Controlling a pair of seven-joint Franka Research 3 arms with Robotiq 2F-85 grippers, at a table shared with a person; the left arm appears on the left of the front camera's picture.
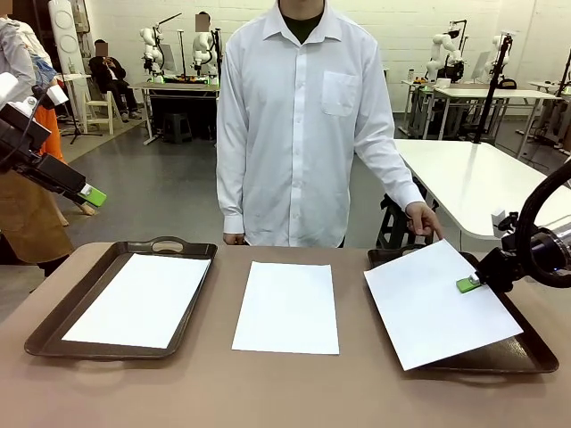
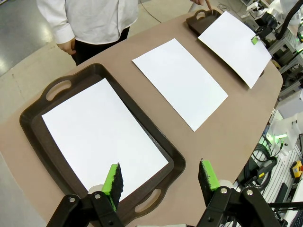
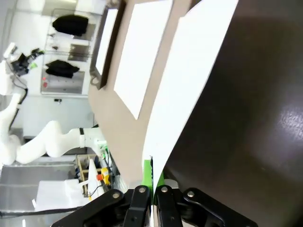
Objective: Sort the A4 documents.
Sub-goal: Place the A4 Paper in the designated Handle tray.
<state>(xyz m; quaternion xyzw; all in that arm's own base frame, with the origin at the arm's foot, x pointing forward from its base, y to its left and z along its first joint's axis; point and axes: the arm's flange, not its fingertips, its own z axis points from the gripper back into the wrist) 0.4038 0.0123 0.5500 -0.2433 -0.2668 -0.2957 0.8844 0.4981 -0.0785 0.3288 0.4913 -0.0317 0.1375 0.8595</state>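
Matte brown tabletop (image 1: 285,392): right gripper (image 1: 470,283) pinches thin white sheet (image 1: 428,303) over glossy tray (image 1: 535,355); left gripper (image 2: 160,166) spread wide.

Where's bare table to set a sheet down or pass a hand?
Bare table: the near edge before the middle sheet; strips between it and the left tray, and the right tray. Crowded there: right gripper pinching a tilted sheet, person's hand at the far rim.

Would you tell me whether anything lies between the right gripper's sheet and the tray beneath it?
Nothing visible: the sheet, pinched by the right gripper, hangs over a bare right tray; a person's hand is at its far rim.
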